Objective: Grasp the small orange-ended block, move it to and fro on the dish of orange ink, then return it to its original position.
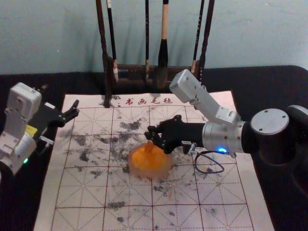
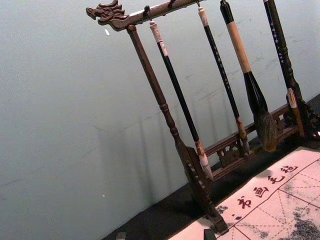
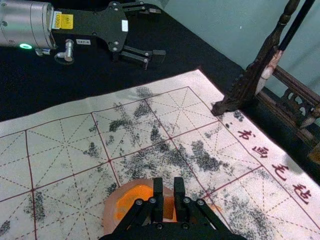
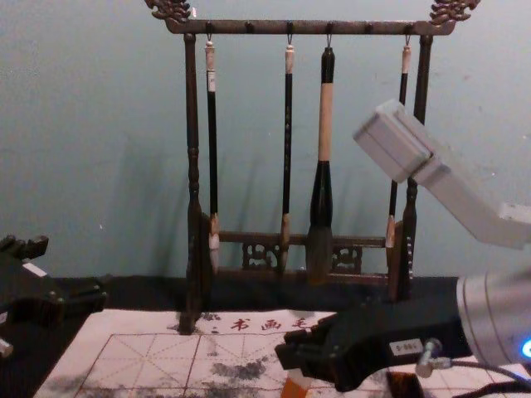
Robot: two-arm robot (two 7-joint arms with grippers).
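With the dish as the clock's centre and twelve pointing away from the robot, the near part of the pale writing mat (image 1: 82, 211) reaches down past six o'clock, ruled in dark red lines and spotted with black smudges; a faint orange mark (image 1: 170, 194) sits near the dish at five o'clock. The round, pale dish (image 1: 166, 169) lies on the mat and holds orange ink (image 1: 144, 161). At its twelve o'clock side is the orange-ended block (image 1: 149, 146), its orange end pointing down; I cannot tell whether it touches the ink. The right end effector (image 1: 151, 136) reaches in from three o'clock, its fingers closed on the block. A dark cable (image 1: 222, 166) loops beneath the right wrist, also toward three o'clock. Out at ten o'clock, the left end effector (image 1: 60, 98) hangs near the mat's edge with its fingers spread and nothing between them. Farther off, a row of dark red characters (image 1: 148, 101) runs along the mat's far edge at twelve. Behind them, a carved wooden rack (image 1: 107, 67) stands on the black tabletop (image 1: 250, 79), also toward twelve, with four brushes (image 4: 325, 116) hanging from its bar before a pale wall (image 1: 48, 36).
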